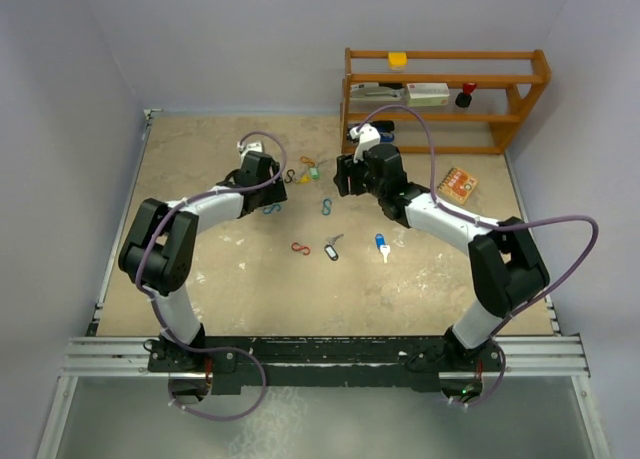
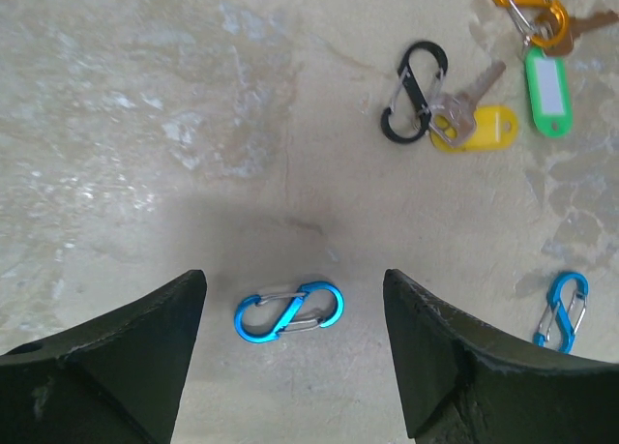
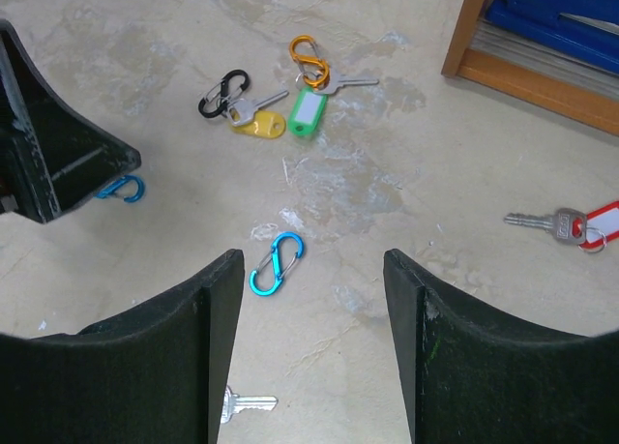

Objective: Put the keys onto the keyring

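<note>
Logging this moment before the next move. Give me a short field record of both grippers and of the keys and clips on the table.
left gripper: open, empty, over a blue clip
right gripper: open, empty, over a second blue clip
yellow-tag key: appears hooked to the black clip
green-tag key: appears hooked to the orange clip
blue-tag key: loose on the table
black-tag key: loose, beside a red clip
red-tag key: loose
</note>
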Tool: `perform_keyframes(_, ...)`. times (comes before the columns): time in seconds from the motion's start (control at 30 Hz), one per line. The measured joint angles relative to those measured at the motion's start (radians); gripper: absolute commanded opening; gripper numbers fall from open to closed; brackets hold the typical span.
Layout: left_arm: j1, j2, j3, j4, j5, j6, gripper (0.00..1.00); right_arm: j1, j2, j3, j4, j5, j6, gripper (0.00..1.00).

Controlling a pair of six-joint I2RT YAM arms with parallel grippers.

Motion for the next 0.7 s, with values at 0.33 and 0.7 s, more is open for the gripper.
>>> perform_keyframes(0.33,0.0,0.0,-0.055,0.074,0.12,0.0,0.72,-0.006,-0.023,-0.032,0.0,0.0,0.0,0.62)
perform_keyframes(0.7,0.0,-0.005,-0.089,0.079,0.131,-0.001,0.72,-0.008,-0.024,-0.032,0.004,-0.001,0.0,0.62)
